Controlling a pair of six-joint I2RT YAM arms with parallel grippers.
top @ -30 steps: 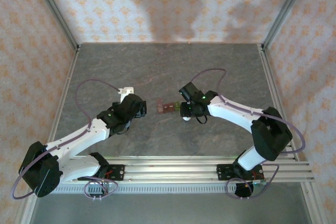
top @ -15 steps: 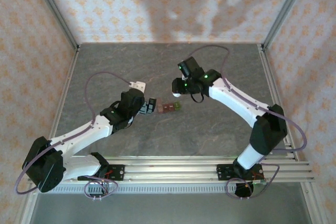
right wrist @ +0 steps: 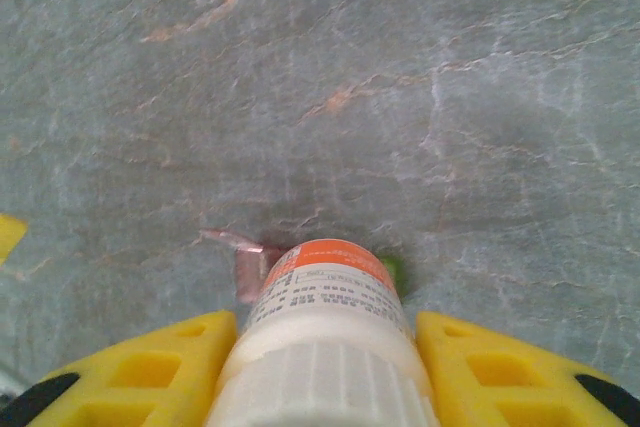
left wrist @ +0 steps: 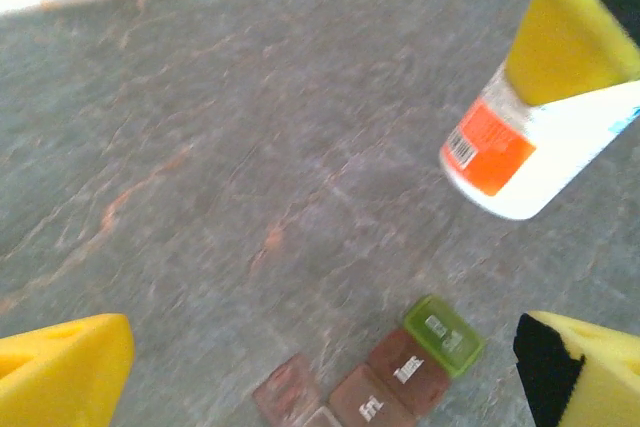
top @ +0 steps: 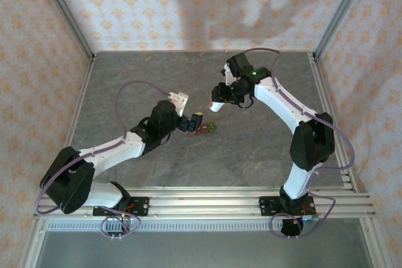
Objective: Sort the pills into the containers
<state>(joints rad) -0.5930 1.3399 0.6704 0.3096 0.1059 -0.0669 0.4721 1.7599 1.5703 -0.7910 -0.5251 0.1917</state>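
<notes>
Seen from above, the pill-container strip (top: 206,129) lies flat near the middle of the worktop (top: 264,155). The left end effector (top: 191,122) sits just beside its brownish end. The right end effector (top: 218,98) is raised beyond the strip, clenched on a white pill bottle (top: 215,106).

In the left wrist view, the left end effector (left wrist: 322,352) is released, its yellow fingers (left wrist: 70,367) spread wide with nothing held between them. The strip (left wrist: 385,392) lies low in frame, green compartment (left wrist: 443,332) toward the bottle (left wrist: 520,157) tilted above it.

In the right wrist view, the bottle (right wrist: 330,317) is gripped squarely between the right end effector's (right wrist: 330,372) pads, base pointing down toward the strip (right wrist: 248,265). One pale lid there looks lifted.

The strip is probably light, stiff plastic that will skate on the smooth stone. It is best pinched across its narrow sides, clear of the small lids.
</notes>
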